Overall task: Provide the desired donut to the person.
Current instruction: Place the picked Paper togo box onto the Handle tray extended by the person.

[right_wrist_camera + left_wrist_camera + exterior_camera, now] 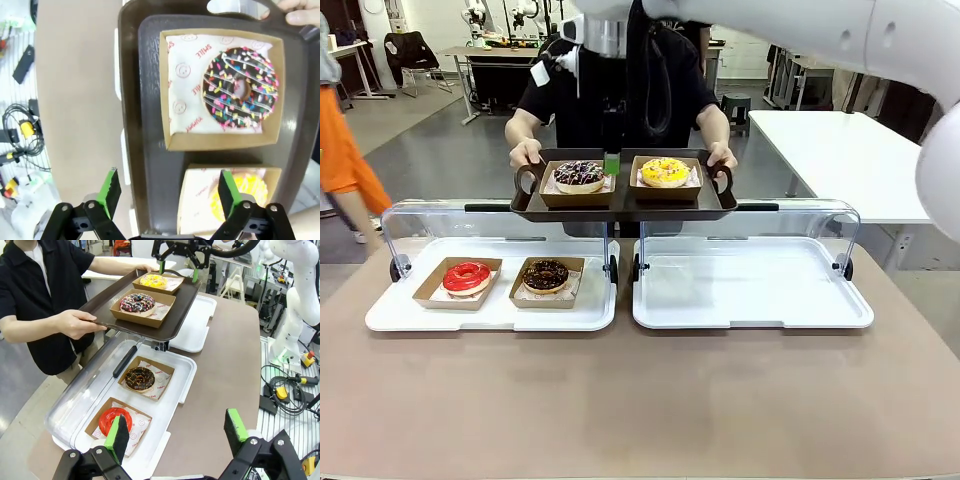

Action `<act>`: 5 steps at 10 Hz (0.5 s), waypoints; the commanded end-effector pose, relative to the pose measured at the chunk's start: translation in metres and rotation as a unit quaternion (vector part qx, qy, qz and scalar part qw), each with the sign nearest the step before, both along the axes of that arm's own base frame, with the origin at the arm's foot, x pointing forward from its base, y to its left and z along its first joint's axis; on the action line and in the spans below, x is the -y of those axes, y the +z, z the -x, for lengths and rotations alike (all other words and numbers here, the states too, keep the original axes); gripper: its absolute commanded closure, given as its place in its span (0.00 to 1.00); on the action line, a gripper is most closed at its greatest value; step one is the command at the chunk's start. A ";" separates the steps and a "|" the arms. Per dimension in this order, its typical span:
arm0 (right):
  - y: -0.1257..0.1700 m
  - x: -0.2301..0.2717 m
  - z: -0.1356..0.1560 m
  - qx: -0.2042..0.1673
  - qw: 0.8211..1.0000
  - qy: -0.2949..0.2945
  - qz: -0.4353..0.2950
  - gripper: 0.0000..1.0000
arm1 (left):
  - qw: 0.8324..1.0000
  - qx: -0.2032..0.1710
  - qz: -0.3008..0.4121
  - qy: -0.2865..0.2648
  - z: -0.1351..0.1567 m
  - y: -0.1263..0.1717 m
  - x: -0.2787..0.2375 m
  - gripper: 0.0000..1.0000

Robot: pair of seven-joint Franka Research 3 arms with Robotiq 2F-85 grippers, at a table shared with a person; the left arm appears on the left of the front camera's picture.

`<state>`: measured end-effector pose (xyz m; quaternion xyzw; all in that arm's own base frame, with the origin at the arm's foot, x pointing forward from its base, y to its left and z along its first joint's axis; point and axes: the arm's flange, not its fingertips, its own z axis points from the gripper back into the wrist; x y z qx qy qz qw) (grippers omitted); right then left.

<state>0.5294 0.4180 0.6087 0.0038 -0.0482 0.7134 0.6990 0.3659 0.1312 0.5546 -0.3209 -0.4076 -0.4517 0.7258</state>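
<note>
On the left white tray (390, 318) we see a red-glazed donut (467, 276) and a chocolate donut (546, 273). The person (535, 95) holds the dark brown serving tray (625, 206), bearing a sprinkled chocolate donut (579, 175) and yellow donut (665, 171). We judge delivery complete; next, retreat upward. Left gripper (175, 432) and right gripper (165, 190) stand apart, empty. Our right wrist view adds paper print.

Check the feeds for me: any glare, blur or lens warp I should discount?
Front view: sharp on the table, soft reflections on the clear display lid, right arm near the lens blown white. Left wrist view: wide-angle bowing at the edges, left tool crisp. Right wrist view: sprinkled donut sharp, mild sheen on the brown tray.
</note>
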 end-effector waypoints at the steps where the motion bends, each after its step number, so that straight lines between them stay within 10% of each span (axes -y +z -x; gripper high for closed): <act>1: 0.013 0.059 0.025 -0.005 1.000 -0.004 -0.014 0.00 | 1.000 0.002 0.007 0.000 0.001 0.002 0.000 0.00; 5: 0.012 0.175 0.061 0.015 0.998 -0.044 -0.044 0.00 | 1.000 0.002 0.007 0.000 0.001 0.002 0.000 0.00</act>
